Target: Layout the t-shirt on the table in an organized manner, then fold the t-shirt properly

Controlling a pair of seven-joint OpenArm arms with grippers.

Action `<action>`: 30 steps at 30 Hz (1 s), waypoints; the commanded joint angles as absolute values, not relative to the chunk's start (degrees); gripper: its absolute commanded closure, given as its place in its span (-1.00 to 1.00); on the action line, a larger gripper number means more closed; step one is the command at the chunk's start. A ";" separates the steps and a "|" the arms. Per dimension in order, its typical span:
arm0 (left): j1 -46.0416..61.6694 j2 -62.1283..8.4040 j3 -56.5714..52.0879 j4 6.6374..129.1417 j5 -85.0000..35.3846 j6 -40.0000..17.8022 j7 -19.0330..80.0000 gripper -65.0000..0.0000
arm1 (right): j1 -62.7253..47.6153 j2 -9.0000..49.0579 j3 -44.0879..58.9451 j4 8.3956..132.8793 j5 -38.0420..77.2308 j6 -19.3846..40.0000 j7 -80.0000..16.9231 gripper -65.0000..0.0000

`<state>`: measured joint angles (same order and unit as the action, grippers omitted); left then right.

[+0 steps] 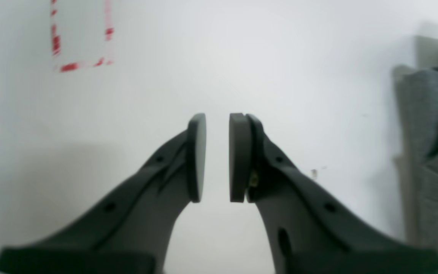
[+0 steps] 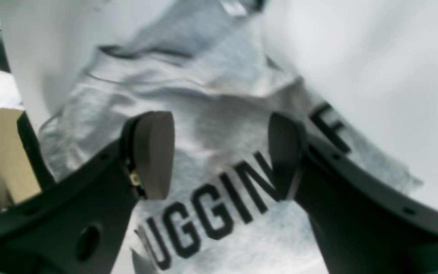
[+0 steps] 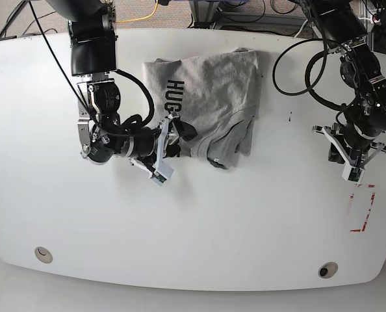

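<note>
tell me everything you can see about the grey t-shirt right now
The light heather-grey soft cotton t-shirt lies crumpled on the glossy white table, towards its far edge, partly bunched and folded over itself at the near side. Dark block capitals run along one side; "UGGIN" shows in the right wrist view. The right gripper hovers open at its near left edge, jaws apart over the lettering. The left gripper is well clear of it.

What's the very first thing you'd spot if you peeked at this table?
A crumpled grey t-shirt with big dark letters, lying near the far edge of the shiny white table. The right claw is open at the shirt's near edge, while the left claw waits over bare table by a red tape rectangle.
</note>
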<state>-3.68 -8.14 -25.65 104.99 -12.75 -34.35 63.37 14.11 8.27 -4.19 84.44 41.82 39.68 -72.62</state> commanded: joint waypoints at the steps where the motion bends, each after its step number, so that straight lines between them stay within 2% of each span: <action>1: -4.44 -8.66 -25.71 106.24 -13.67 -34.24 62.11 0.69 | 15.87 7.43 -4.18 82.15 43.12 40.00 -70.99 -0.12; 22: -4.88 -9.54 -34.24 106.68 -13.67 -34.24 62.11 0.69 | 21.14 -6.29 -7.52 76.79 42.77 40.00 -70.37 -0.13; 27: -4.44 -10.59 -34.07 107.38 -13.67 -34.42 62.11 0.69 | 23.52 -6.55 -7.52 75.30 42.77 40.00 -70.11 -0.13; 30: -4.44 -10.59 -33.19 107.38 -13.67 -38.02 62.55 0.69 | 25.19 -4.26 -7.34 76.26 43.03 40.00 -70.37 -0.12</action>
<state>-3.68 -10.07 -34.09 106.30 -12.97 -35.31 63.37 22.09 -6.37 -7.73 74.43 41.41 39.68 -71.16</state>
